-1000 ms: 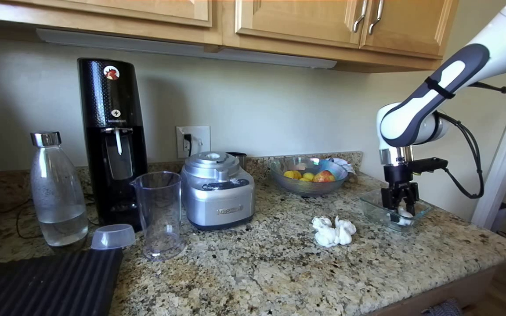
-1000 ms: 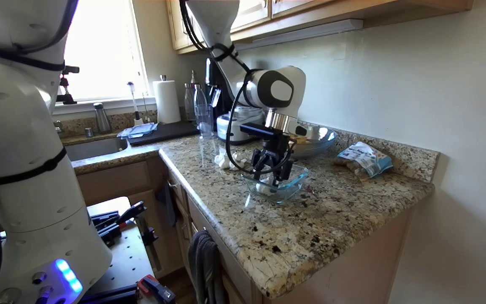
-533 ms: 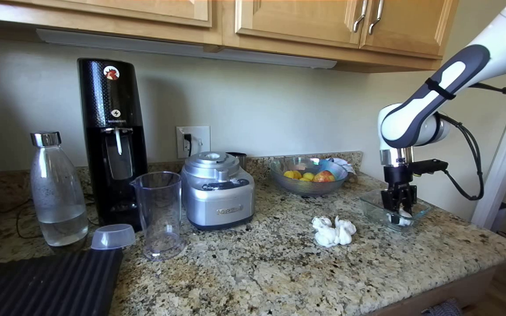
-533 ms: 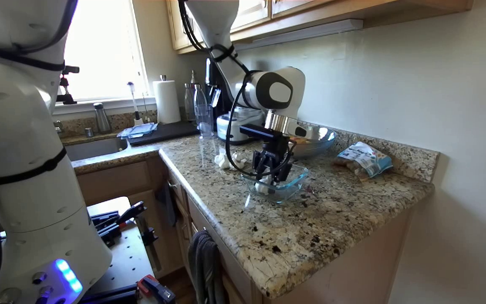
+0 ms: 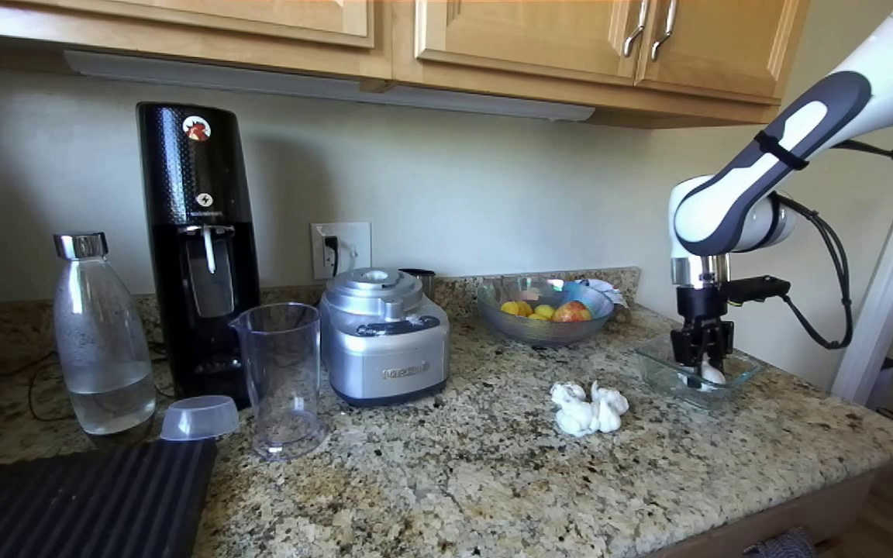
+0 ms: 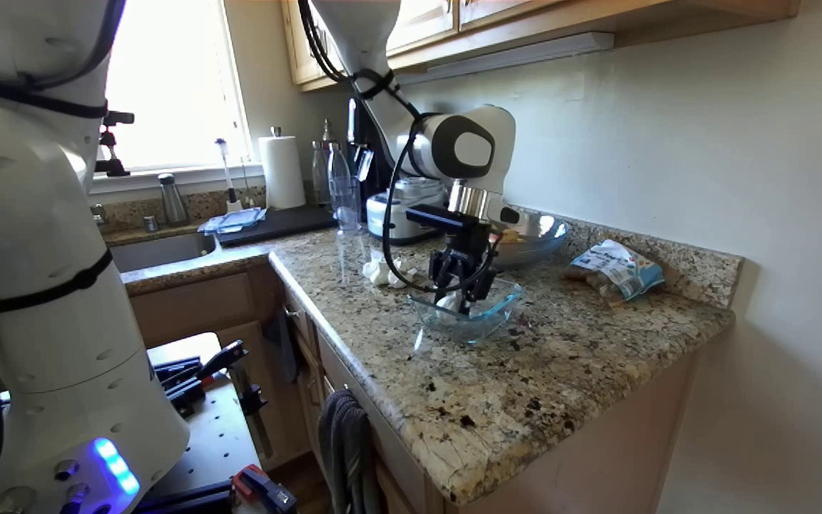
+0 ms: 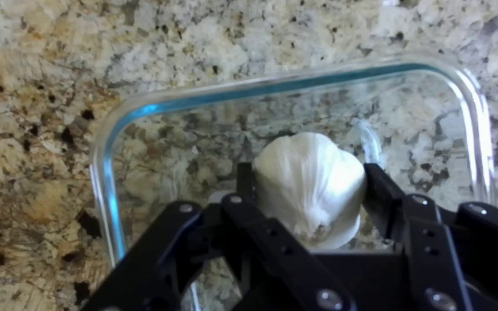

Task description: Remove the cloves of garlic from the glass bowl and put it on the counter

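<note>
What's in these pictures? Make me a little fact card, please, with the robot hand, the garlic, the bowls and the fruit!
Gripper: closed on both sides of a garlic bulb
Held bulb: in or just above the small glass bowl, can't tell which
Other garlic: white clump on the speckled counter
Fruit: yellow and red, in the big bowl
Next, probably: held bulb goes onto the counter

The glass bowl (image 7: 257,90) gleams; garlic (image 7: 309,185) seems papery.
</note>
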